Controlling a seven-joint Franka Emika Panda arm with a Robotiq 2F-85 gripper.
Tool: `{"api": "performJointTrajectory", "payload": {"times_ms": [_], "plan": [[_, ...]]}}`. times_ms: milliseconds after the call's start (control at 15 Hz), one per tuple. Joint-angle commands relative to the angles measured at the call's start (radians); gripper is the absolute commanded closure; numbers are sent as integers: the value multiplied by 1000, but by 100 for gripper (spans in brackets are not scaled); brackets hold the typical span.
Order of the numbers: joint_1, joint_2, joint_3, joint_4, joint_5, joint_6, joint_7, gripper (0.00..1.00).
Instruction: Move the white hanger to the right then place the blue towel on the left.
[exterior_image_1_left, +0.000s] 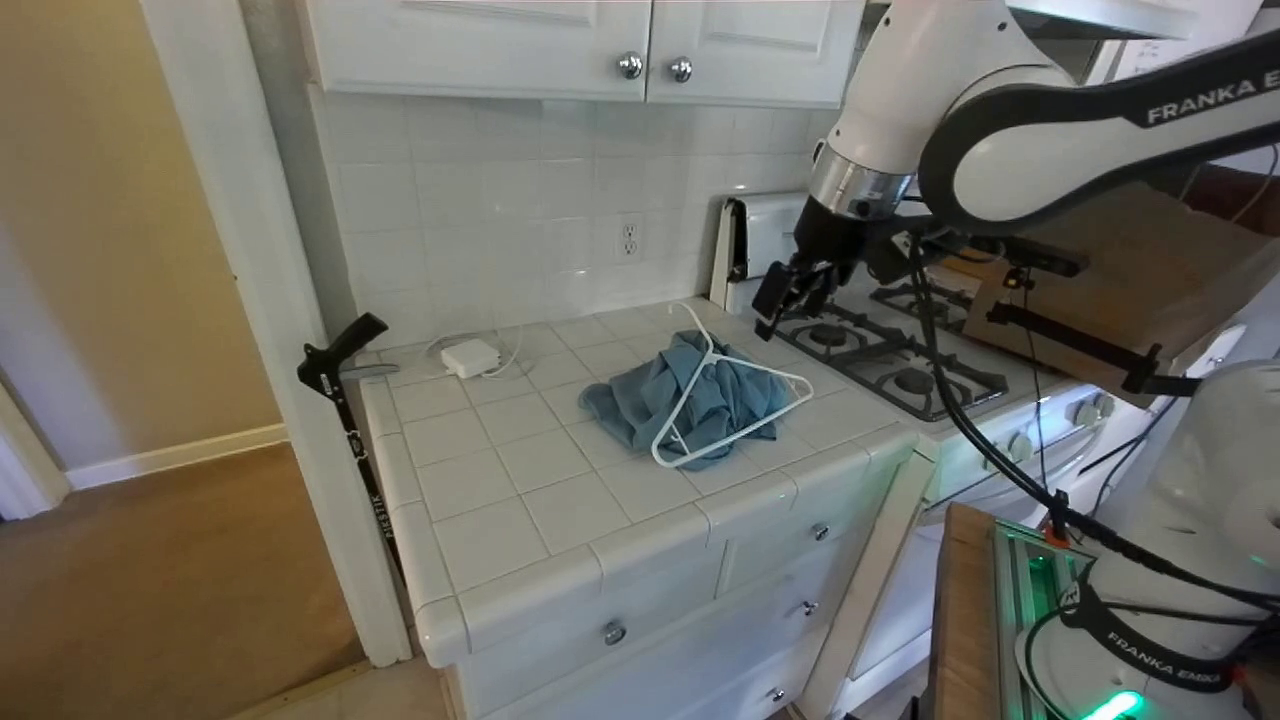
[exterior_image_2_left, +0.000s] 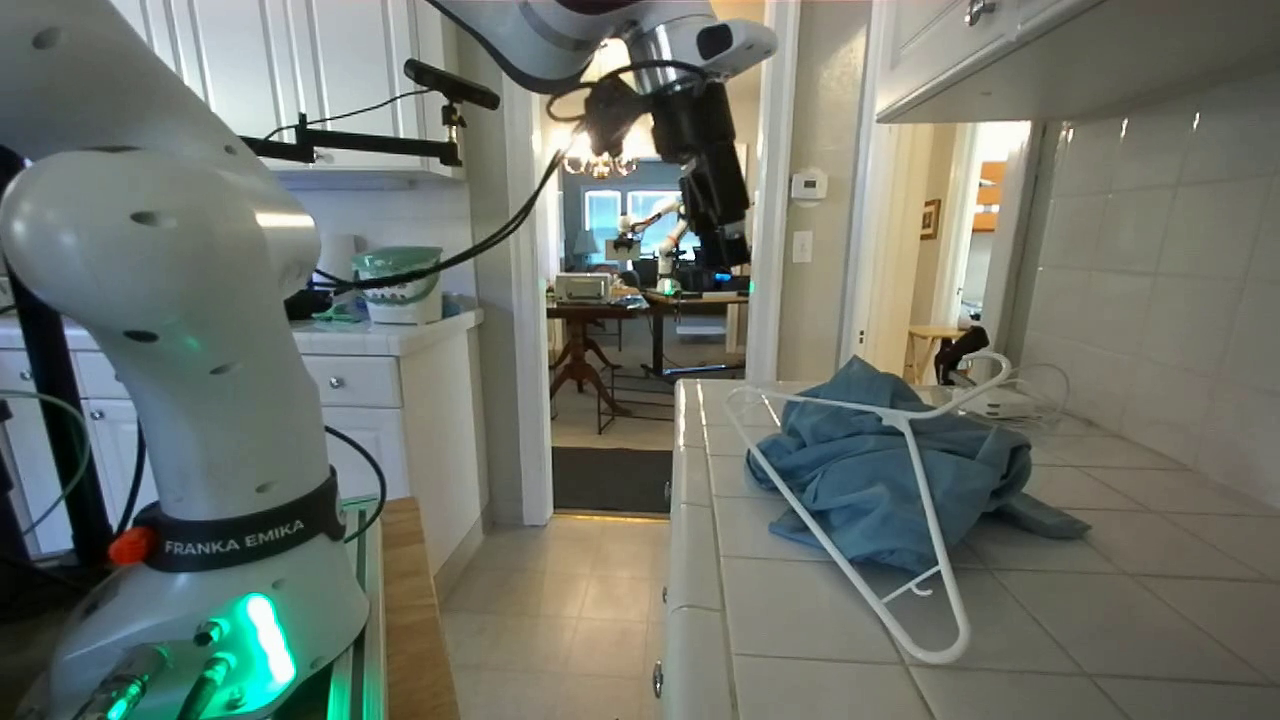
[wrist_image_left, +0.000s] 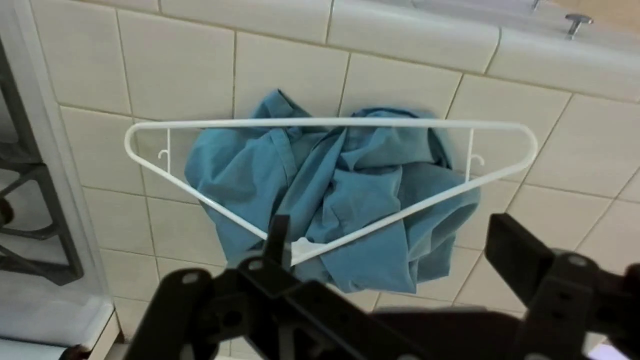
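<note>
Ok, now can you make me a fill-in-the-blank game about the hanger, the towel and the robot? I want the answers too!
1. The color of the hanger is ____.
2. The hanger lies on ____ of the crumpled blue towel.
3. In the wrist view, the gripper is ____, not shut.
4. The robot's base light glows ____.

Missing words: white; top; open; green.

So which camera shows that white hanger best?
The wrist view: it shows the hanger largest, from above, nearly its whole triangle, though the pincer covers its top. Both exterior views show it smaller and slanted, hook included.
</note>
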Motion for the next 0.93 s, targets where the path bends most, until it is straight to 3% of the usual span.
{"api": "performJointTrajectory", "payload": {"times_ms": [0,333,467,600,667,733,867], "plan": [[-11,136,-88,45,-2,177,-85,0],[40,303,-249,73,130,429,-301,0],[127,346,-339,56,308,539,-487,0],[301,350,-498,53,470,567,-595,0],[158,339,-373,45,367,538,-518,0],[243,347,-452,44,406,554,-553,0],[284,351,-487,46,430,558,-567,0]]}}
